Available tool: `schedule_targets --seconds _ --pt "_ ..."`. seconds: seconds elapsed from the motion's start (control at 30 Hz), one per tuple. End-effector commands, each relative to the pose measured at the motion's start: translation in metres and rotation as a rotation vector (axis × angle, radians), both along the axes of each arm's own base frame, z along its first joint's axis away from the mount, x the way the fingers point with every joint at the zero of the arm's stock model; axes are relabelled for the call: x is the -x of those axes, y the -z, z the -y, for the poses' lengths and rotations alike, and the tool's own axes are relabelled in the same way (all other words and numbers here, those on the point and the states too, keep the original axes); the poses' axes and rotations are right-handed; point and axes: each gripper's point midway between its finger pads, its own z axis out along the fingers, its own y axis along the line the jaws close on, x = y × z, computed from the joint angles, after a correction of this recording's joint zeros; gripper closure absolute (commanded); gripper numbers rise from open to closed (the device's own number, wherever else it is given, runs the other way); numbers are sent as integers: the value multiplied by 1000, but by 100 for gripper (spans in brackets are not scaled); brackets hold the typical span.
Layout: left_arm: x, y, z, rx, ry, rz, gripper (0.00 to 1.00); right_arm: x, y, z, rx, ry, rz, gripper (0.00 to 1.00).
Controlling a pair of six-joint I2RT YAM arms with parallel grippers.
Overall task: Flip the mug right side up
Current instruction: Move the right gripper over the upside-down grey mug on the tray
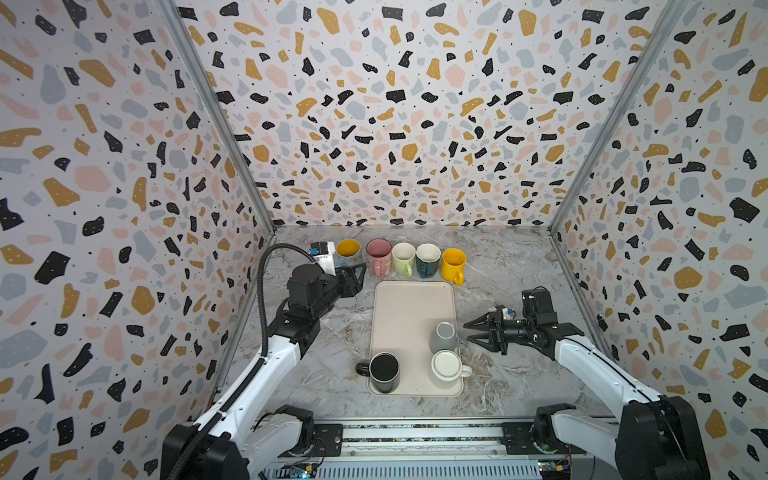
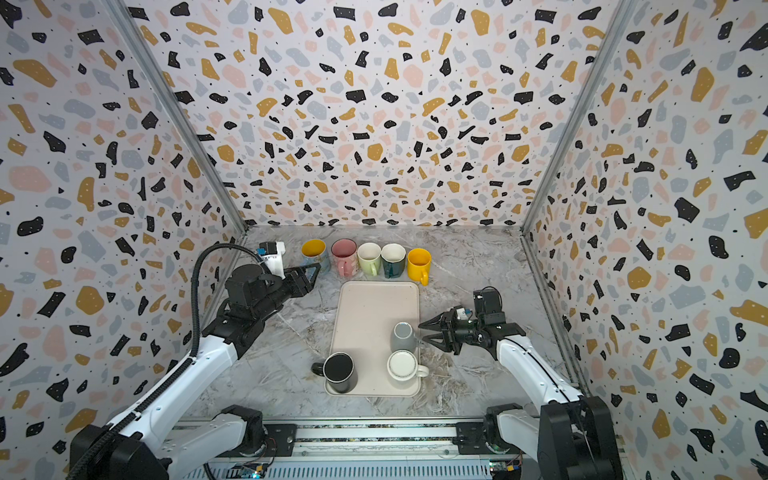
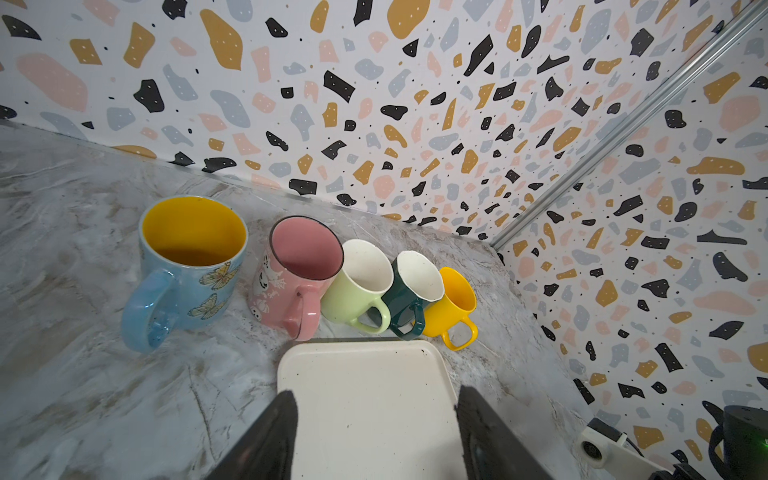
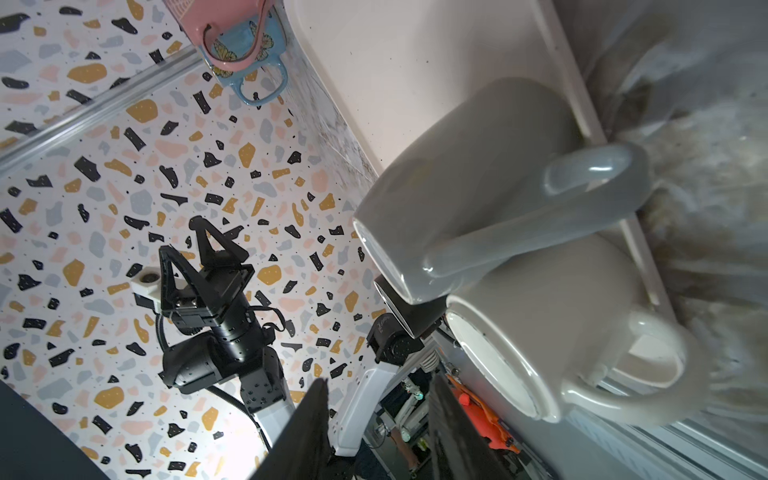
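Three mugs stand upside down on the cream tray (image 1: 407,303): a grey mug (image 1: 444,336) (image 4: 478,178), a white mug (image 1: 446,368) (image 4: 561,324) and a black mug (image 1: 383,372). My right gripper (image 1: 466,332) (image 4: 378,399) lies level just right of the grey mug, tips close to its handle. It is open, with nothing between its fingers. My left gripper (image 1: 359,278) (image 3: 376,395) hovers open and empty over the tray's far left corner. Both top views show all of this.
A row of upright mugs lines the back of the table: blue (image 1: 348,251), pink (image 1: 379,254), light green (image 1: 404,257), dark green (image 1: 428,258) and yellow (image 1: 453,264). Patterned walls close in the marble table (image 1: 507,266) on three sides.
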Motion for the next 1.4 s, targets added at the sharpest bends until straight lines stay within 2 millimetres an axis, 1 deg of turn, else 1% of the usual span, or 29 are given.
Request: schedule_targets --seconds 0.0,0.13,0.23,0.37,0.5,0.87,1.2,1.37 --pt "-1 -5 -5 -19 -20 36 37 -7 2 3 -40 77 -44 60" --pt "-3 2 -7 -29 -32 20 37 -13 13 9 -62 181 -94 61" --pt "-5 5 -8 -41 -37 15 37 -12 21 12 -67 214 -132 61" --pt "-9 6 -8 -47 -42 11 37 -15 26 14 -74 240 -163 60" --pt "-12 8 -8 -49 -45 5 37 -19 29 14 -67 252 -184 59" --pt "-17 17 -9 -64 -54 -16 37 -20 40 16 -42 269 -237 58" --pt "-18 21 -8 -70 -51 -25 37 -23 46 13 -30 270 -243 57" --pt "-19 23 -8 -72 -52 -31 37 -26 48 7 -35 256 -246 57"
